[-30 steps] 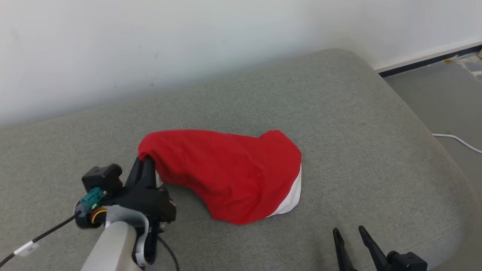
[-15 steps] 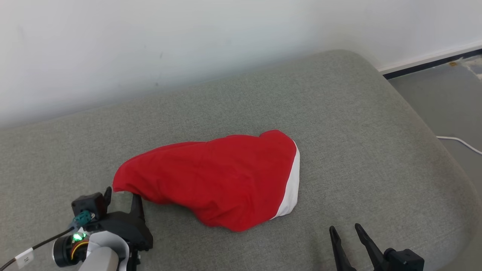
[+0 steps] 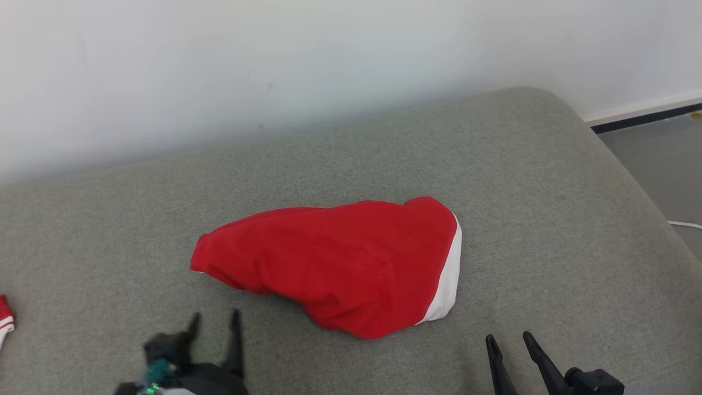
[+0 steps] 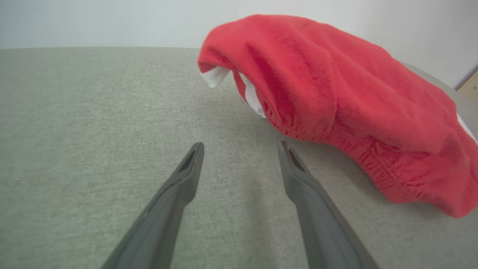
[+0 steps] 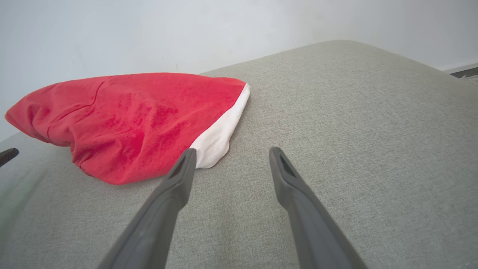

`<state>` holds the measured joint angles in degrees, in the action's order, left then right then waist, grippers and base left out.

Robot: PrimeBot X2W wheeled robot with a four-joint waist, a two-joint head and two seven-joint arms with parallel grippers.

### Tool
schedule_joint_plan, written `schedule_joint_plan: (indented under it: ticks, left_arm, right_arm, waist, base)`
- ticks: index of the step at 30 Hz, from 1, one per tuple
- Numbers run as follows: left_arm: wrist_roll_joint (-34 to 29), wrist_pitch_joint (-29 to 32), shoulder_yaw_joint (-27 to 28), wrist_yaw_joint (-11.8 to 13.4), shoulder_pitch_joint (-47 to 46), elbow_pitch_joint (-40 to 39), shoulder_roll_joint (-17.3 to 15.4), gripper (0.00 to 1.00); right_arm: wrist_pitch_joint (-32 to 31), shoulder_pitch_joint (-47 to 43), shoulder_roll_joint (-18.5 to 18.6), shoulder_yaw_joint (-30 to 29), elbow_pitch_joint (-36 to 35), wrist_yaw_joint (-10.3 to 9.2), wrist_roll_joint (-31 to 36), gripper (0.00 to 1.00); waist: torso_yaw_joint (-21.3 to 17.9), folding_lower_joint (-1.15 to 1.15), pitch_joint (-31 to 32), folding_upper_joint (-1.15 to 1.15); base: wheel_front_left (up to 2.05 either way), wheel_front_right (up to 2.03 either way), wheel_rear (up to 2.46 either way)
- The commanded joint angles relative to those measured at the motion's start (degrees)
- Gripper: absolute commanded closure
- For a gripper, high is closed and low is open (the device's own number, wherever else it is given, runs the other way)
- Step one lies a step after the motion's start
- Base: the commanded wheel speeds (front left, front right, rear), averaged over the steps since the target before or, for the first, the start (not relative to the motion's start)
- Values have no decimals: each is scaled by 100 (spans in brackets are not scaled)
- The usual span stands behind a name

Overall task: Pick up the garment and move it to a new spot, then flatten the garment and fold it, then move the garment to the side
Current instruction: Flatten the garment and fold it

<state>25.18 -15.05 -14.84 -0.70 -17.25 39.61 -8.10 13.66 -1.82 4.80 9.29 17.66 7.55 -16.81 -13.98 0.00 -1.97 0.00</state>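
Note:
A red garment (image 3: pixel 340 266) with a white band along its right edge lies bunched on the grey cushion (image 3: pixel 384 153), near the middle. In the left wrist view the garment (image 4: pixel 336 97) sits ahead and to the right, white lining showing under its near corner. My left gripper (image 3: pixel 214 321) is open, low at the front left, apart from the cloth with nothing between its fingers (image 4: pixel 186 175). At the lower right my right gripper (image 3: pixel 507 343) stands open, short of the white band (image 5: pixel 220 130).
A white wall rises behind the cushion. The cushion's rounded right edge drops to a grey floor with a white cable (image 3: pixel 685 224). A small red and white piece of cloth (image 3: pixel 4 318) pokes in at the far left edge.
My left gripper opened and let go of the garment's left corner, then drew back toward the front. The raised cloth dropped onto the cushion. The head camera shifted a little.

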Motion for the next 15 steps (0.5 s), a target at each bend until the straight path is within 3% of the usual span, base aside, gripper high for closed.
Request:
schedule_joint_plan:
  ticks: [1,5,15]
  left_arm:
    - [-23,4,-85,-58,123,-43,66,0]
    - [-128,191,-489,-299,213,-97,215,0]
    - [28,335,-1048,-547,-48,69,441,0]
  right_arm:
    - [9,-58,-9,-15,-15,-13,13,0]
    - [-21,-15,-26,13,-31,-13,20,0]
    - [5,108,-23,42,-13,-13,-26,0]
  waist:
    - [52,0,25,0]
    - [56,0,11,0]
    - [-410,0,-149,0]
  base:
    - [0,0,0]
    - [0,0,0]
    - [0,0,0]
